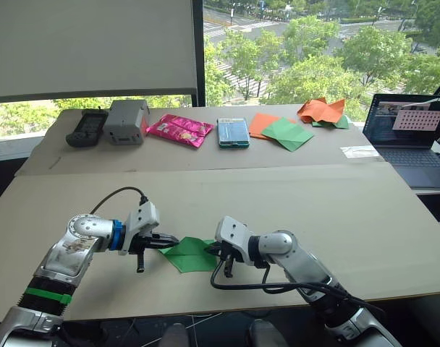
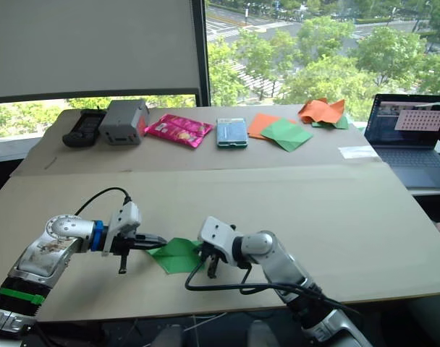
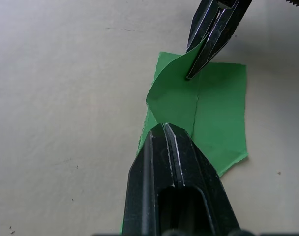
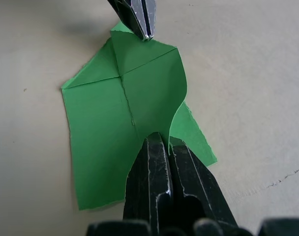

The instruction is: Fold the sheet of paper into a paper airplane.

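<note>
- Left eye view: the sheet of paper (image 1: pixel 189 254), partly folded to a point, lay on the near part of the tabletop (image 1: pixel 292 210), between the two hands.
- The left hand (image 1: pixel 164 243) was clenched on the paper's pointed end.
- The right hand (image 1: pixel 211 250) pinched the opposite edge, where one flap curled upward.
- Far beyond the paper lay a smooth green sheet (image 1: pixel 287 133).

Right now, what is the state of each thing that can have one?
Sheet of paper: partly folded, one flap lifted, pinched from both sides.
Left gripper: shut on the paper's pointed end.
Right gripper: shut on the lifted flap.
Laptop: open, screen lit.
</note>
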`<control>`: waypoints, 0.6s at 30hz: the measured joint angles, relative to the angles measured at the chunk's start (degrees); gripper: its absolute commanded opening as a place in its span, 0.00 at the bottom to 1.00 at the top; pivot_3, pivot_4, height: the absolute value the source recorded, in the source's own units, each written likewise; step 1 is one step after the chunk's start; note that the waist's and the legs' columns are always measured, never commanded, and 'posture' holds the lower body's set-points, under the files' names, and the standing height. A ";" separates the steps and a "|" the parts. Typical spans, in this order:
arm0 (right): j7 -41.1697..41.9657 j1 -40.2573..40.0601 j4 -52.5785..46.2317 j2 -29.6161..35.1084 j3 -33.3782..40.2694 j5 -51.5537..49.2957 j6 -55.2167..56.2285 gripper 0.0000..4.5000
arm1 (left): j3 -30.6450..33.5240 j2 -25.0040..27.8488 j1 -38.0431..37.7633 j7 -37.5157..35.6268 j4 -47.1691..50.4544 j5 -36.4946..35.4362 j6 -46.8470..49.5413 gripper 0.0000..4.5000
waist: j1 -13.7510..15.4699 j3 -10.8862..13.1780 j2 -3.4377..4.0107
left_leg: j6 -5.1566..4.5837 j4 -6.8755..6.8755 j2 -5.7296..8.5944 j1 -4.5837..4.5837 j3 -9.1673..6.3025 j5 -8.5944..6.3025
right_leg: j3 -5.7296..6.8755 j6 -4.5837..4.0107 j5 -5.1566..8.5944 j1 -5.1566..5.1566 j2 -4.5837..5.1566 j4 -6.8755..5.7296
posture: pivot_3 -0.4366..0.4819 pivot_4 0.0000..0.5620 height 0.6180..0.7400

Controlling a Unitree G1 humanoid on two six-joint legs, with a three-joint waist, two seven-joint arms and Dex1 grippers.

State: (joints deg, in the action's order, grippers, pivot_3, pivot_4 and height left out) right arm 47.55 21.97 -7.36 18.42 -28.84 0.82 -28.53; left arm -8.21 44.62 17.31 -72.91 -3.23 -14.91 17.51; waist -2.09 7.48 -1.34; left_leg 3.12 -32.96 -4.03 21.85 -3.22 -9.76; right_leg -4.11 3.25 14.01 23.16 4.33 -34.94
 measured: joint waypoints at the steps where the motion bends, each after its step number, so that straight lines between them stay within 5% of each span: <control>1: 0.02 0.05 -0.01 0.01 0.00 0.00 -0.09 0.01 | -0.42 -0.03 0.17 0.00 -0.27 0.62 -0.72 0.00 | 0.00 0.00 0.00 | 0.00 0.00 0.00 -0.01 0.00 0.00 | 0.00 0.00 0.00 -0.01 0.00 0.00 | 0.48 0.27 0.82; 9: -0.81 0.26 -0.01 -1.18 0.65 0.00 -0.27 0.01 | -1.90 -0.50 0.34 -0.03 -3.07 2.95 -4.39 0.00 | 0.00 0.00 0.00 | 0.00 0.00 0.00 0.01 0.00 0.00 | 0.00 0.00 0.00 0.00 0.00 -0.01 | 0.48 0.27 0.82; 12: -2.29 0.41 -0.53 -1.93 2.85 -0.76 -1.15 0.27 | -2.00 -0.56 0.37 -0.20 -4.03 3.45 -5.06 0.00 | 0.01 0.00 0.01 | 0.00 0.00 0.00 0.05 0.00 0.00 | 0.00 0.00 0.00 0.00 0.00 -0.02 | 0.48 0.27 0.82; 18: -4.51 1.22 -7.93 -1.97 5.04 -1.82 -1.67 0.27 | -2.00 -0.62 0.42 -0.34 -4.47 3.82 -6.17 0.00 | 0.00 0.00 0.02 | 0.00 0.01 0.00 0.01 0.00 0.00 | 0.00 0.00 0.00 0.00 0.00 -0.01 | 0.48 0.27 0.82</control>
State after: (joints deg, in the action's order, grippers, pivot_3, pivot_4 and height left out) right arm 43.04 23.19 -15.30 16.45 -23.80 -1.00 -30.20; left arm -10.21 44.01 17.73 -73.24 -7.70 -11.09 11.34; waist -2.09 7.49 -1.32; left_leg 3.12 -32.95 -4.03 21.87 -3.22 -9.76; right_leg -4.11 3.25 14.01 23.17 4.33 -34.95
